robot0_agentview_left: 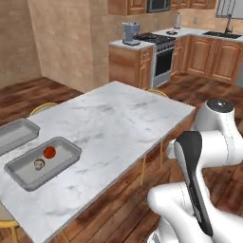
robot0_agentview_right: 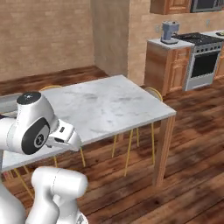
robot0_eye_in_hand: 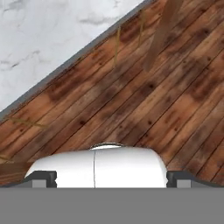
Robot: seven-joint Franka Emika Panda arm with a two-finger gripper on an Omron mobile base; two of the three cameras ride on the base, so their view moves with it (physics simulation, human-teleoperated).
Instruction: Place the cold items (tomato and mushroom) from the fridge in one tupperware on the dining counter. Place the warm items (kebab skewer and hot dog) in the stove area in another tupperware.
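My gripper (robot0_eye_in_hand: pixel 112 177) jaws stand wide apart, empty, above brown wooden floor (robot0_eye_in_hand: pixel 144 109) beside the white marble dining counter (robot0_agentview_left: pixel 118 123); glossy red tomato (robot0_agentview_left: pixel 49 152) and pale tan mushroom (robot0_agentview_left: pixel 39 164) lie in a grey rectangular tupperware (robot0_agentview_left: pixel 66 161) near its left edge.

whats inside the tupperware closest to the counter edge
The nearer tupperware holds the tomato and, beside it, the mushroom. Its floor is otherwise bare; nothing is hidden in it.

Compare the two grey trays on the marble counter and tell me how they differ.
The nearer tray holds a tomato and a mushroom; the farther tray shows nothing inside. The nearer tray lies wholly in the left base view; the farther one is cut off by the picture's left edge. Both are shallow grey rectangles on the counter.
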